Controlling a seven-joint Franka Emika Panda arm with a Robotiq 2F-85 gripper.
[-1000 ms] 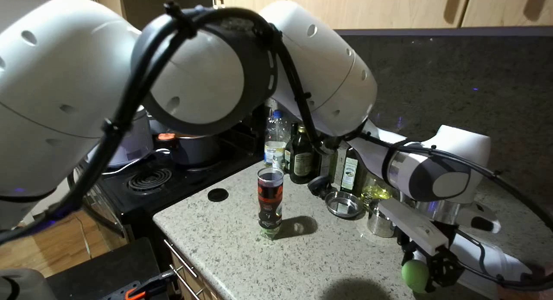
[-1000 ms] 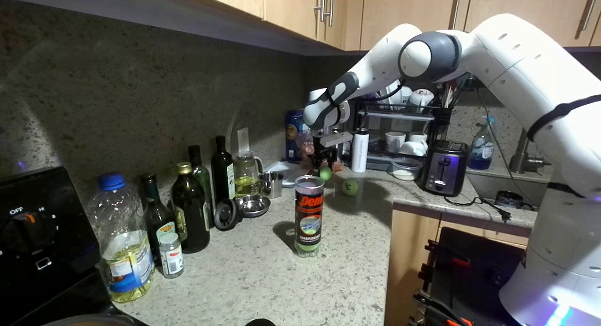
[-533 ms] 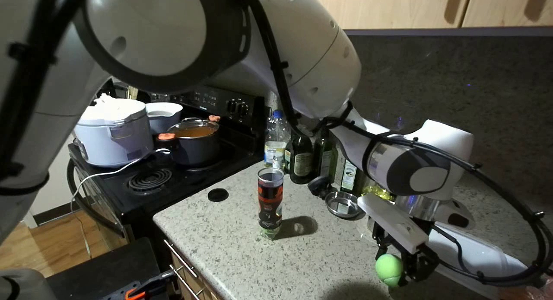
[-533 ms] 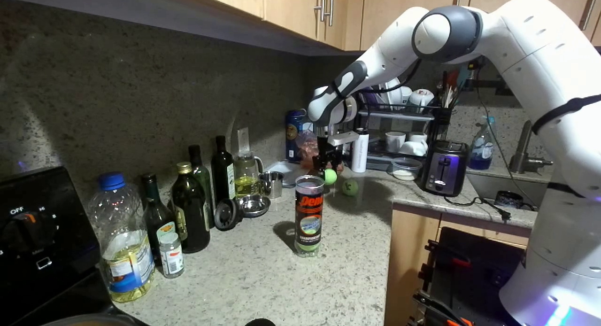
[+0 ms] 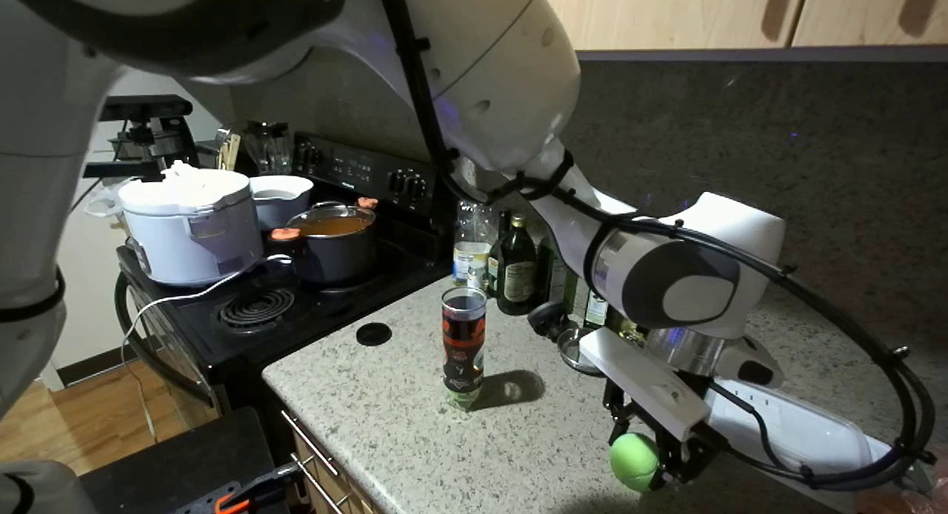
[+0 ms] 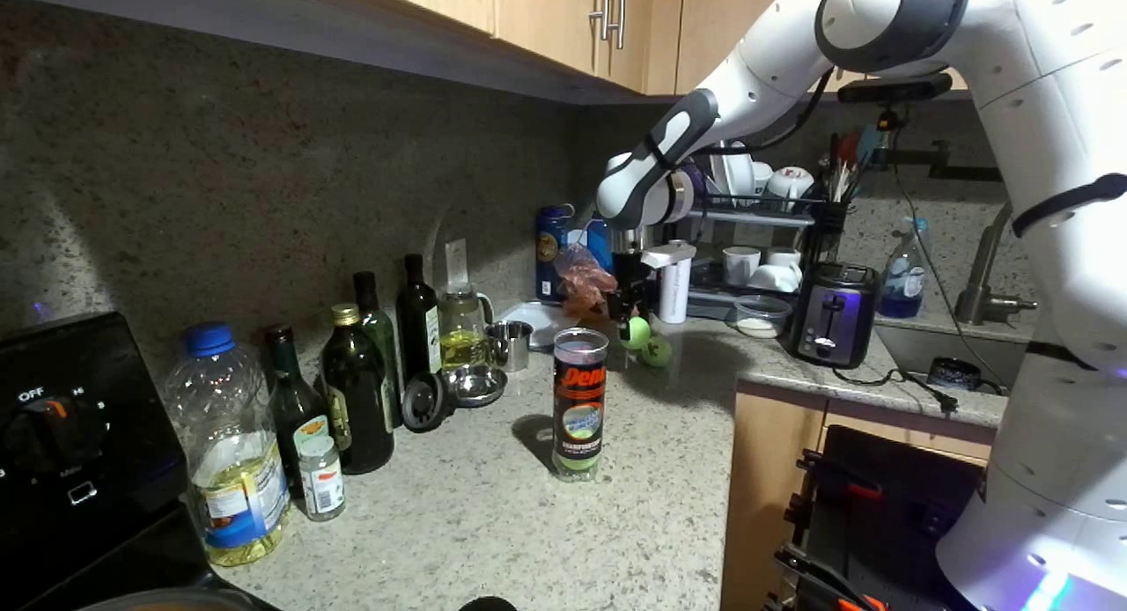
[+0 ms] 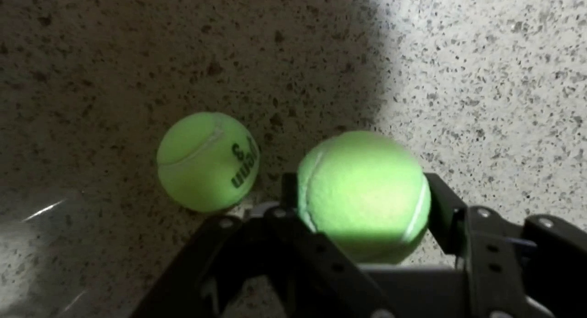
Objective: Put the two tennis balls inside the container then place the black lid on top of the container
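Note:
My gripper is shut on a yellow-green tennis ball, one finger on each side. The held ball is above the counter in both exterior views. A second tennis ball rests on the counter beside it and also shows in an exterior view. The container, a clear tube with a dark label, stands upright and open at the top, apart from the gripper. Pale green shows at its base; I cannot tell if a ball is inside. The black lid lies flat near the stove.
Dark bottles, a steel bowl and a steel cup stand along the wall. A white tray lies behind the gripper. A toaster stands by the sink. The stove adjoins the counter.
My gripper has moved with the held ball toward the container side in an exterior view, and the arm's elbow has risen. The container, lid and second ball have not moved.

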